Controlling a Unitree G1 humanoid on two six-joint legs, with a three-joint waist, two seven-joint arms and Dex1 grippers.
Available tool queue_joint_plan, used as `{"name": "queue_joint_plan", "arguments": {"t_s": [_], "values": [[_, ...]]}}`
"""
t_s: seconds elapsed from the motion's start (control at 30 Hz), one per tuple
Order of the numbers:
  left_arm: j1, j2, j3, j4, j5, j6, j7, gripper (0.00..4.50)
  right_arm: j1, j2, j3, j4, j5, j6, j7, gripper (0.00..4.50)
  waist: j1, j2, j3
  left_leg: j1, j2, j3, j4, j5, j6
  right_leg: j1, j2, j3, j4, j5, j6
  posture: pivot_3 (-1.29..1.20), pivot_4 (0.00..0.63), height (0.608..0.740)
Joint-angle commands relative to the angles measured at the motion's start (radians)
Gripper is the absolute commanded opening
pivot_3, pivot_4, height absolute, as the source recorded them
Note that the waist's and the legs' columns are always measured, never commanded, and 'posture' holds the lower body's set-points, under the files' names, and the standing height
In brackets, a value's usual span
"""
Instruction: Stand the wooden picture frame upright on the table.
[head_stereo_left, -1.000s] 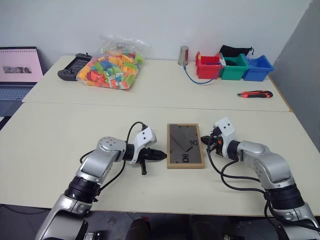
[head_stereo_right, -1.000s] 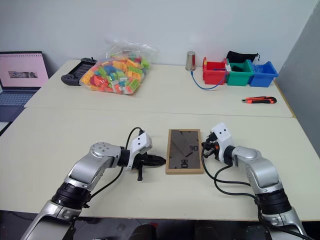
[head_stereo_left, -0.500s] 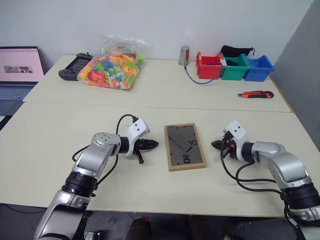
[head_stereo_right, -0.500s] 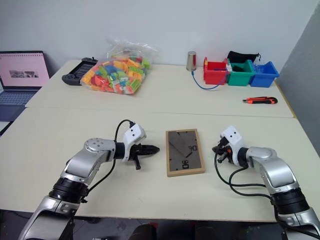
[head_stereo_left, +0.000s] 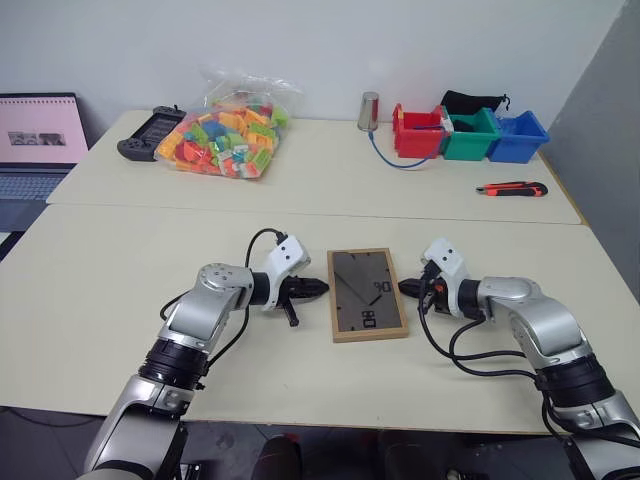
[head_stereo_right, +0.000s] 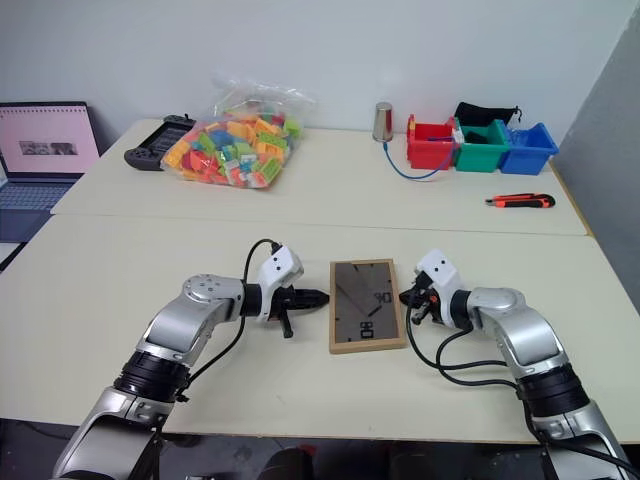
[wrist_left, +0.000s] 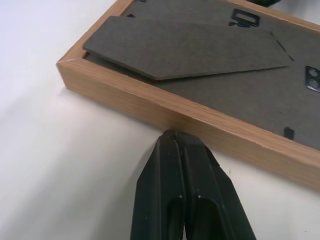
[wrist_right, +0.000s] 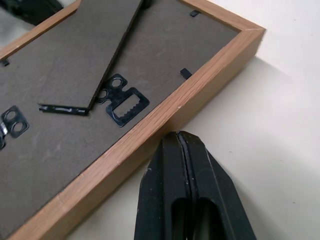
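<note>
Readable text: none can be made out.
Laptop screen (head_stereo_left: 40, 135): a pink page is shown, its content too small to be read.

Left gripper (head_stereo_left: 318, 289), right gripper (head_stereo_left: 405, 290) — both closed, tips facing inward

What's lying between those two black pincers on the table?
The wooden picture frame, flat with its grey back up, lies between the left gripper and the right gripper; both head views show it.
</note>
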Motion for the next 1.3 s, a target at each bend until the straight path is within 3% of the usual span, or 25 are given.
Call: {"name": "queue_joint_plan", "arguments": {"t_s": [0.03,0.47,0.67,1.07,1.3], "values": [[-0.011,0.005,0.022,-0.045,-0.015,-0.004,0.010,0.02,-0.062,0.058,0.060,-0.021,0.009,-0.039,0.057,0.00,-0.004,0.000,0.000,0.000,0.000,0.000,0.000,0.000,0.000,0.000,0.000,0.000,0.000,0.000,0.000,0.00,0.150,0.740],[0.132,0.130,0.146,-0.196,-0.063,0.092,0.010,0.02,-0.208,0.226,0.129,0.143,-0.061,-0.116,0.066,0.00,-0.015,0.000,0.000,0.000,0.000,-0.001,0.000,0.000,0.000,-0.001,0.000,0.000,0.004,0.000,0.000,0.00,0.150,0.740],[0.158,0.136,0.171,-0.202,-0.054,0.090,0.050,0.02,-0.214,0.266,0.138,0.159,-0.078,-0.126,0.081,0.00,-0.013,0.000,0.000,0.001,0.000,0.000,0.000,0.000,0.000,-0.001,0.000,-0.001,0.004,0.000,0.000,0.00,0.150,0.740],[0.125,0.128,0.146,-0.160,-0.045,0.068,0.056,0.02,-0.180,0.225,0.141,0.135,-0.115,-0.121,0.093,0.00,-0.013,0.000,0.000,0.001,0.000,0.000,0.000,0.000,0.000,-0.001,0.000,-0.001,0.004,0.000,0.000,0.00,0.150,0.740],[0.151,0.216,0.186,-0.140,-0.045,0.053,0.011,0.02,-0.152,0.130,0.087,0.118,-0.111,-0.123,0.131,0.00,-0.013,0.000,0.000,0.000,0.000,0.000,0.000,0.000,0.000,-0.001,0.000,-0.001,0.004,0.000,0.000,0.00,0.150,0.740]]}}
